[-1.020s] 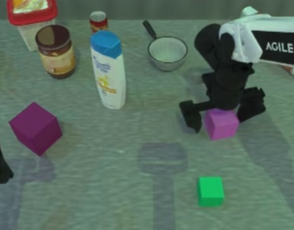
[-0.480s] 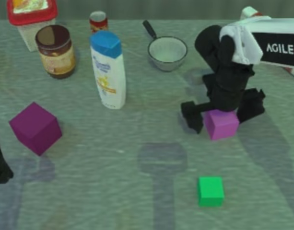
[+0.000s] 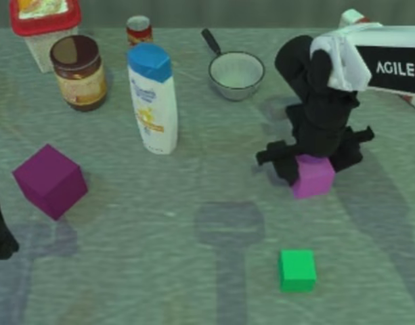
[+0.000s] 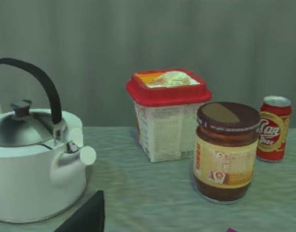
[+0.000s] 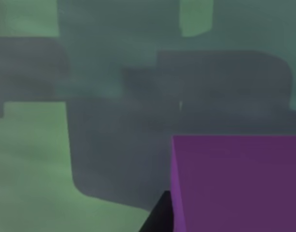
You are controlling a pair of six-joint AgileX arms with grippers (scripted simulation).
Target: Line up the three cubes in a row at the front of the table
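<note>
Right end effector [image 3: 310, 161] clamped narrow around medium light pinkish-purple cube [image 3: 314, 177], directly beneath; small bright green cube [image 3: 298, 270] farther forward on tabletop [image 3: 193, 237].

Cubes [image 3: 313, 176] matt plastic, perhaps; table [image 3: 193, 271] cloth-like; kettle [image 4: 36, 164] glossy.

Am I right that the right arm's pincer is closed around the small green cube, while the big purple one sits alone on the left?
Not quite. In the top view the right pincer is closed on the light pinkish-purple cube; the small green cube lies untouched nearer the front. The large dark purple cube does sit alone on the left.
</note>
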